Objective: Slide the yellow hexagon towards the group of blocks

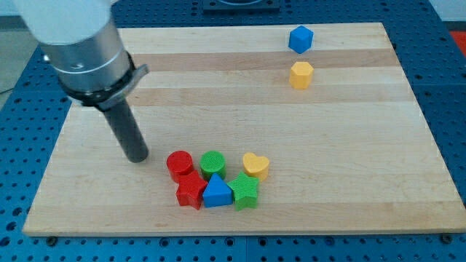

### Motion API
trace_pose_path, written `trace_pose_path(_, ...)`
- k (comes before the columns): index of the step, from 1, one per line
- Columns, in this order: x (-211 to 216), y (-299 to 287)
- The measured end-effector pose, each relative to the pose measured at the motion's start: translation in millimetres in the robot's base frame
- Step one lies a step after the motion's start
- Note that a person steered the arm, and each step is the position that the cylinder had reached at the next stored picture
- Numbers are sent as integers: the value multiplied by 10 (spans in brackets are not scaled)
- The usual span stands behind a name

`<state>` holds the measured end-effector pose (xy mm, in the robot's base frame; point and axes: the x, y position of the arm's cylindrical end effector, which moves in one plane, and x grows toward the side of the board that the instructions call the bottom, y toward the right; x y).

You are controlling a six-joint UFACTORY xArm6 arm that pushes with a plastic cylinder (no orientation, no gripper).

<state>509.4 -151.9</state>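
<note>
yellow hexagon (pixel 301 74) alone beside blue hexagon (pixel 300 39); six blocks grouped below; my tip (pixel 137 156) left of red cylinder (pixel 179 164); no hand.

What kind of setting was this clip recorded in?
Probably a robotics lab bench: a wooden board on a blue perforated table, with toy blocks like the yellow hexagon, and my tip left of the red cylinder.

Your tip (pixel 137 156) sits left of the red cylinder block (pixel 179 164) in the lower-centre cluster on the wooden desk (pixel 349 145); the yellow hexagon block (pixel 301 74) stands well apart, upper right, below the blue hexagon block (pixel 300 39).
</note>
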Motion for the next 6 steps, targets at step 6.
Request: trace_pose_path(6,-665,2415)
